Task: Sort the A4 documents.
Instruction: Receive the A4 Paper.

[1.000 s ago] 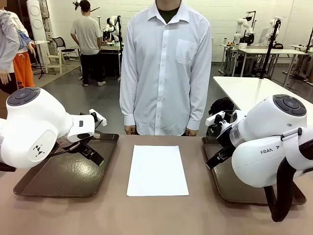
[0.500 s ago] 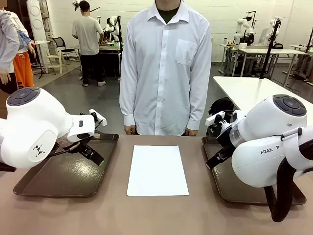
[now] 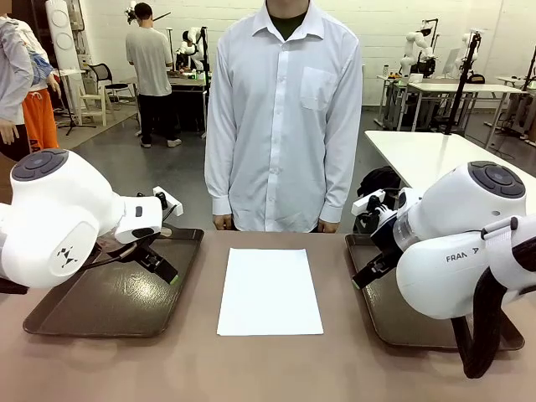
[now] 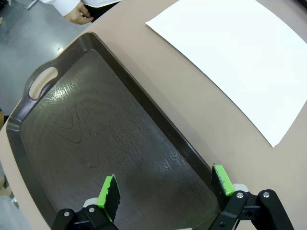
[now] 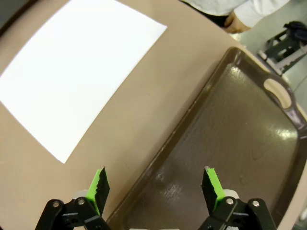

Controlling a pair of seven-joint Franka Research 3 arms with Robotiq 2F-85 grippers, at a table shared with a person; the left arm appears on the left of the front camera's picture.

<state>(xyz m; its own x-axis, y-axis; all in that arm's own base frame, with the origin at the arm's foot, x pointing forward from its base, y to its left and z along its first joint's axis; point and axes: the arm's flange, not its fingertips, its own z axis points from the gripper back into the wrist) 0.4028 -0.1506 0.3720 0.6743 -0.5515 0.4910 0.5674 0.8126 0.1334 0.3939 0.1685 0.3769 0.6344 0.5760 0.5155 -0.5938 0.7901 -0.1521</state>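
White A4 documents [image 3: 270,291] lie unmoved between the grippers; left gripper [image 4: 164,181] and right gripper [image 5: 155,178] still hang jaws apart, empty, above dark trays [image 3: 92,314], so sorting hasn't begun.

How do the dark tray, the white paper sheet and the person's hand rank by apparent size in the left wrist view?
1. dark tray, nearest the camera.
2. white paper sheet, cut by the picture's edge.
3. person's hand, far smaller.
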